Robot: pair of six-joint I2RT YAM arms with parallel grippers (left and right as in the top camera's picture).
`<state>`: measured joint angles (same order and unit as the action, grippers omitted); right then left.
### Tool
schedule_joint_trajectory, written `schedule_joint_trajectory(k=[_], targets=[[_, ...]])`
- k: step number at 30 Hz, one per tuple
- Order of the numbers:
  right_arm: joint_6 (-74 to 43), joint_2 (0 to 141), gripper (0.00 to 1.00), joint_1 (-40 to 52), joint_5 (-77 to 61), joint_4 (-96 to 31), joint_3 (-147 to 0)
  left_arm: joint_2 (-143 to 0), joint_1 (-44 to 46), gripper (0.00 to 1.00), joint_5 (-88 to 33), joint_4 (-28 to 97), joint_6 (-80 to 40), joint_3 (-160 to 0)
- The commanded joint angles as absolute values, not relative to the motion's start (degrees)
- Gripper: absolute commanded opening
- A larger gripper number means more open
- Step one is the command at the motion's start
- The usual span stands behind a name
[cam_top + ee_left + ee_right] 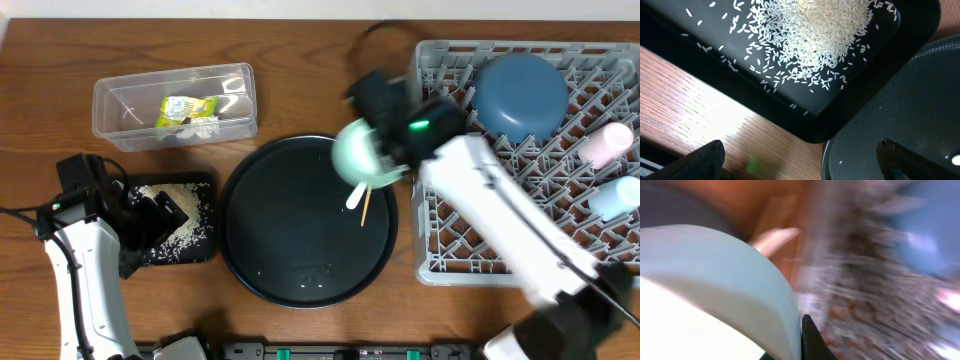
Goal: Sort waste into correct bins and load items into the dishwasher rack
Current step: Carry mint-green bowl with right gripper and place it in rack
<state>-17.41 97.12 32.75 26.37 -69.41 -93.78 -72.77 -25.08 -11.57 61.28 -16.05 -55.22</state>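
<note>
White rice [178, 215] lies in black tray [840, 110], wrapper [186, 109] in tub [120, 100].

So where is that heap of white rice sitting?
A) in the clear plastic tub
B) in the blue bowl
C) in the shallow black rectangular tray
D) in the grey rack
C: the rice lies heaped on the floor of the shallow black tray, with loose grains scattered around the pile.
</note>
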Motion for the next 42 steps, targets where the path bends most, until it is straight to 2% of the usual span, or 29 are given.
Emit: schedule_joint_trajectory(k=[1,7,16,28,42], targets=[[-26.33,96.05,0.01,25.36,44.18,-73.28,-93.84,-72.99,-25.28,0.98,-10.85,61.45,-15.09,-55.51],[-37.32,96.05,0.01,11.25,53.04,-81.78,-91.33,-72.99,-25.28,0.98,-10.85,61.47,-15.09,-55.51],[-35.53,96.09,0.01,-0.64,69.87,-69.36,-81.38,-72.99,-25.28,0.98,-10.85,61.43,-15.11,-55.51],[-12.84,96.14,0.01,-4.47,69.32,-42.52,-70.98,-72.99,-25.28,0.98,-10.85,61.47,-15.11,-55.51],[-11.70,96.23,0.01,-3.18,62.48,-39.16,-64.84,-72.99,-25.28,0.98,-10.85,61.45,-15.09,-55.51]])
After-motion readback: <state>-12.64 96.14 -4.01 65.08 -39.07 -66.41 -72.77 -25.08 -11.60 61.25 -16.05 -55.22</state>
